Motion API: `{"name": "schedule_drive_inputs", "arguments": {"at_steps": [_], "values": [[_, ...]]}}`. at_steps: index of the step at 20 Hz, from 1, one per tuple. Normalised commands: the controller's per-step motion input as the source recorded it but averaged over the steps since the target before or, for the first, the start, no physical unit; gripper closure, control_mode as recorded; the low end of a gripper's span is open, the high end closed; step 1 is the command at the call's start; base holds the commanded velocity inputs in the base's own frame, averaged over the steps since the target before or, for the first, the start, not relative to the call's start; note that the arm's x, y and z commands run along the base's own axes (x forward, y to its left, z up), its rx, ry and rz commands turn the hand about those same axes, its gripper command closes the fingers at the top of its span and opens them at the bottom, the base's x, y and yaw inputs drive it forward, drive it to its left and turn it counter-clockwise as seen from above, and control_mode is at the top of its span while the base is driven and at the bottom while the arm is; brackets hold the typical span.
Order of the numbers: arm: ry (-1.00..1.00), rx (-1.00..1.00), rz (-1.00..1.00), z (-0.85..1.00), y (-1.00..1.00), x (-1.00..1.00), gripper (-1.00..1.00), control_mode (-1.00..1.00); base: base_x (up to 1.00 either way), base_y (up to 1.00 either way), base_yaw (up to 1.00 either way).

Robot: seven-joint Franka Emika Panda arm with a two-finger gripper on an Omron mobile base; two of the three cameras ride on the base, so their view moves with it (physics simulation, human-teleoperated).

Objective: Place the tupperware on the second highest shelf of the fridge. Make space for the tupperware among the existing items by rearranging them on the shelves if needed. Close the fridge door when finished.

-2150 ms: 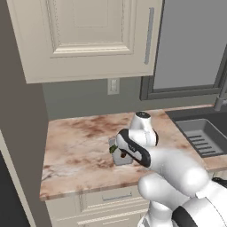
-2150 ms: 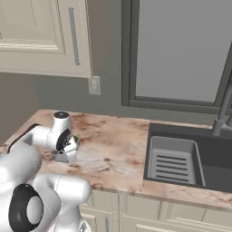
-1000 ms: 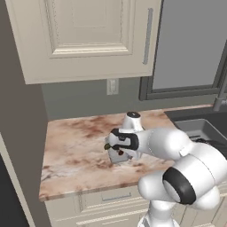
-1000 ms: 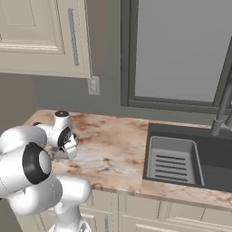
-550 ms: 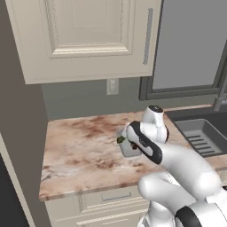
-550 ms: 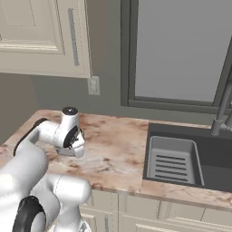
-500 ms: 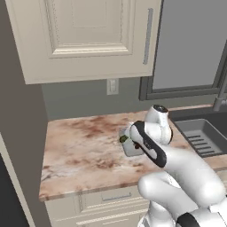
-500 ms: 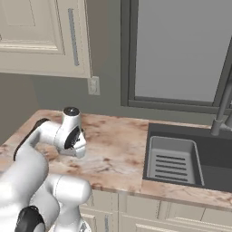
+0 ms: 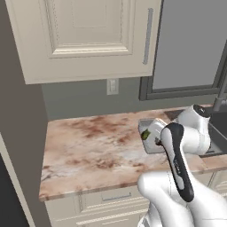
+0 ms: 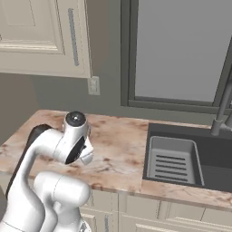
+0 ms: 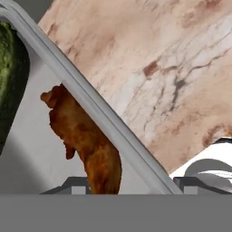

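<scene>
Above the counter (image 9: 88, 142), beside the sink (image 10: 174, 161), your gripper (image 9: 156, 141) carries the tupperware (image 9: 150, 133) clear of the marble, jaws pinching its wall. Keep the box level as you swing toward the fridge, so the food stays put; the grip sits on one edge only, so move smoothly. From the left base you see the whole box aloft; up close, the hand camera shows you an orange-red piece (image 11: 86, 145) and green piece (image 11: 10, 77) inside.

Tupperware (image 9: 150, 135), green piece inside, at arm's end above marble counter (image 9: 88, 146); cabinet (image 9: 84, 37), outlet (image 9: 112, 86), window (image 9: 190, 44) behind
</scene>
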Motion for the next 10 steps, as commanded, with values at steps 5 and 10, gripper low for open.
{"name": "schedule_drive_inputs", "arguments": {"at_steps": [5, 10], "values": [[0.0, 0.0, 0.01, 1.0, -0.22, -0.44, 1.0, -1.0, 0.0, 0.0, 0.0], [-0.04, -0.01, 0.0, 0.91, 0.0, -0.47, 1.0, -1.0, 0.0, 0.0, 0.0]]}}
